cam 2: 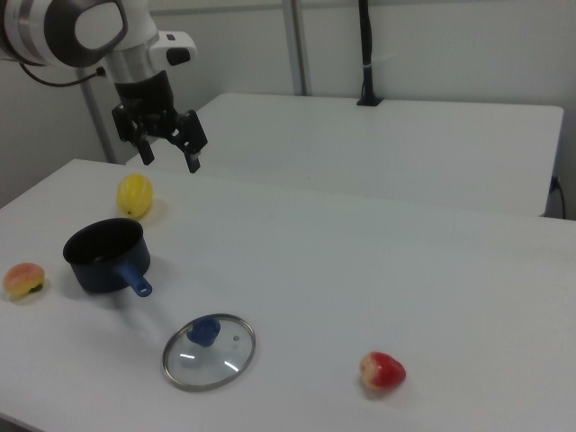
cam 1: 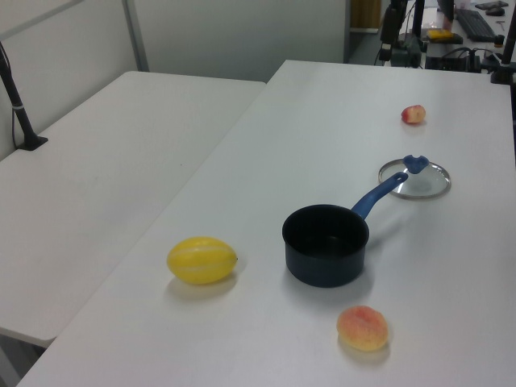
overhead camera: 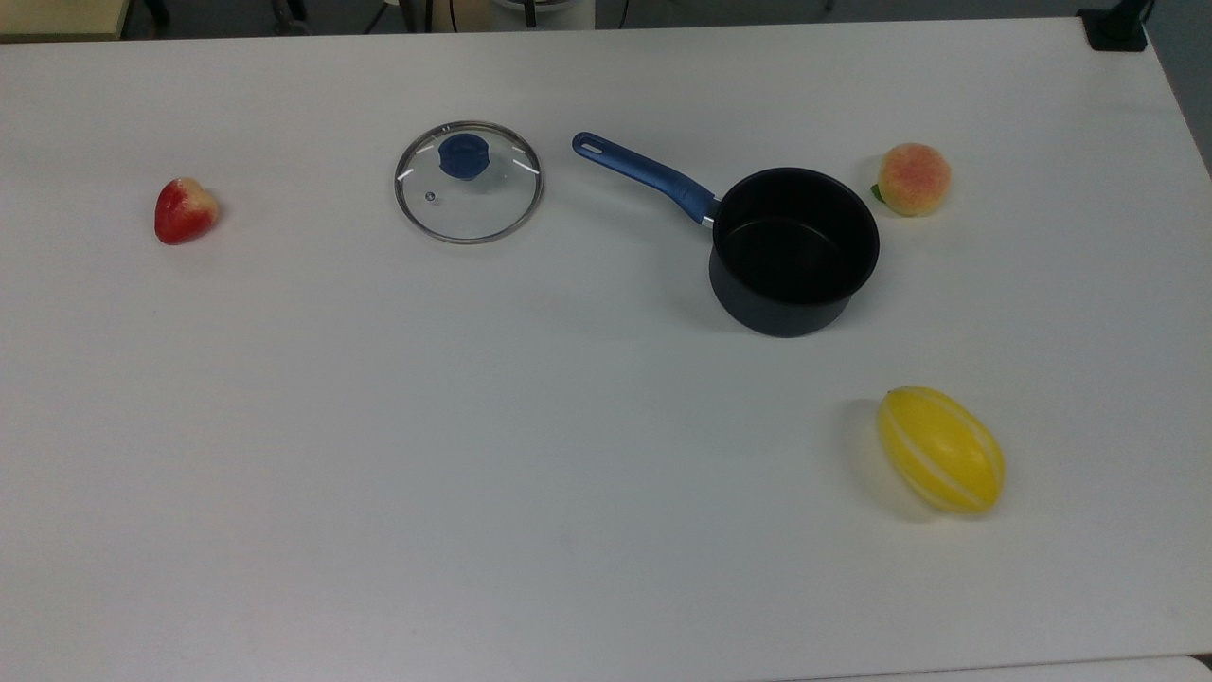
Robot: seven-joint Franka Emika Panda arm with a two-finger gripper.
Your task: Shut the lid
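Top view gives me one lid (overhead camera: 468, 183) flat on the table (overhead camera: 473, 455) beyond the handle of one pan (overhead camera: 793, 250), three fruits around it; my gripper (cam 2: 168, 148) hangs open.

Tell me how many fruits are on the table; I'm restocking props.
3: a strawberry at the top view's left, a peach beside the saucepan, a yellow melon at lower right.

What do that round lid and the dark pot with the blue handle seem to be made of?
The lid looks like clear glass: the white table shows through it. It has a shiny metal-looking rim and a blue, probably plastic, knob. The pot looks like dark matte-coated metal; its blue handle is probably plastic.
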